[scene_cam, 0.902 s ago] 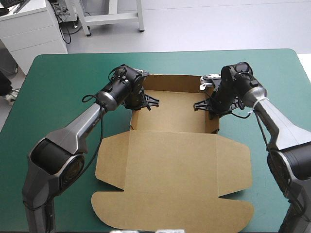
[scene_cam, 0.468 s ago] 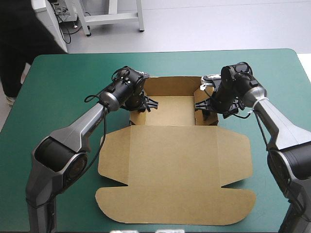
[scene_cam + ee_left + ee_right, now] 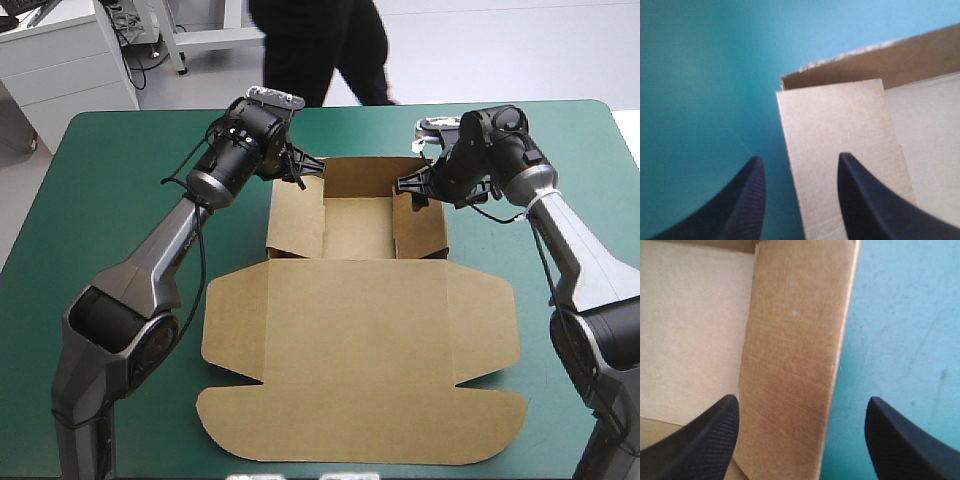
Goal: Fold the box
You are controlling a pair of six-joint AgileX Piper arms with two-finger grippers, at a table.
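Brown box [image 3: 360, 330] lies at the middle of the teal-green table [image 3: 120, 150]. Its far part forms an open tray with raised walls; its lid lies flat toward the near edge. The left pincer [image 3: 308, 166] hangs over the tray's far left corner, its fingers narrowly apart and holding nothing. The right pincer [image 3: 410, 190] hangs over the tray's right wall, fingers spread wide and empty. In each wrist view a side wall lies below the pincer [image 3: 800, 157] [image 3: 802, 399].
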